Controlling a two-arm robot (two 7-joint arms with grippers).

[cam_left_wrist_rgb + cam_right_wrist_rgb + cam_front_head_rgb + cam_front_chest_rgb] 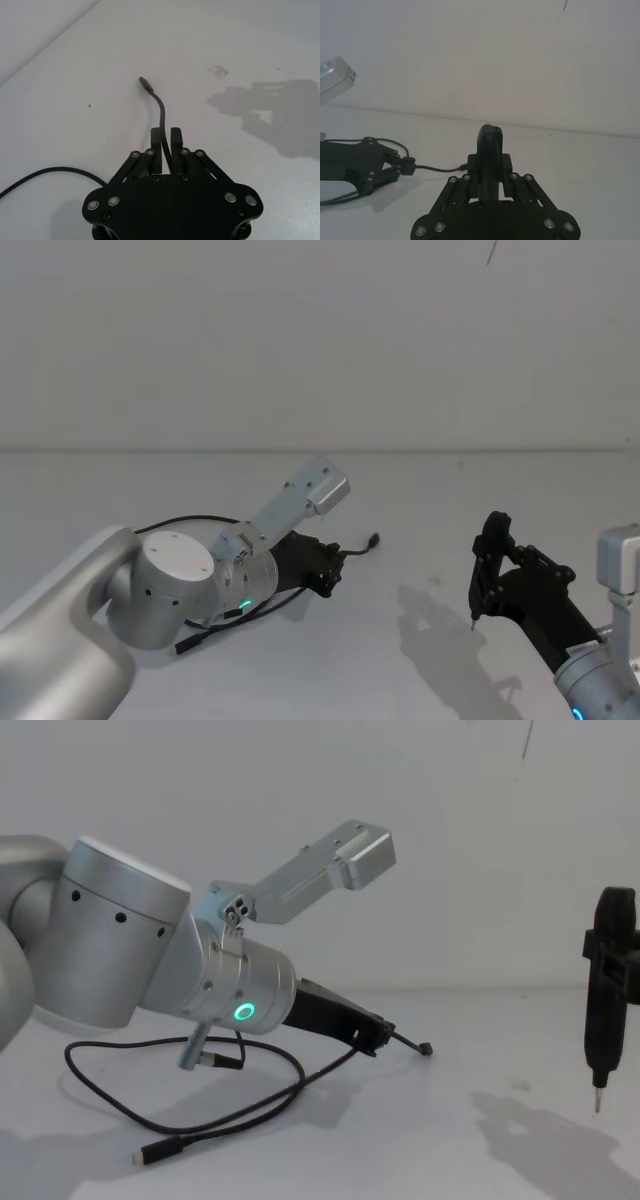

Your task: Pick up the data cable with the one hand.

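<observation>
Left hand (166, 131) on data cable (161, 107), middle of table (225, 40)

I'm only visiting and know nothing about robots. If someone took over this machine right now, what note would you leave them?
Left tool: shut on the data cable near one plug, low over the table.
Right tool: raised off to the right, holding a black pen-shaped stick tip down.
Done: cable gripped.
To do: lift it. Most of its length lies looped on the table.
</observation>
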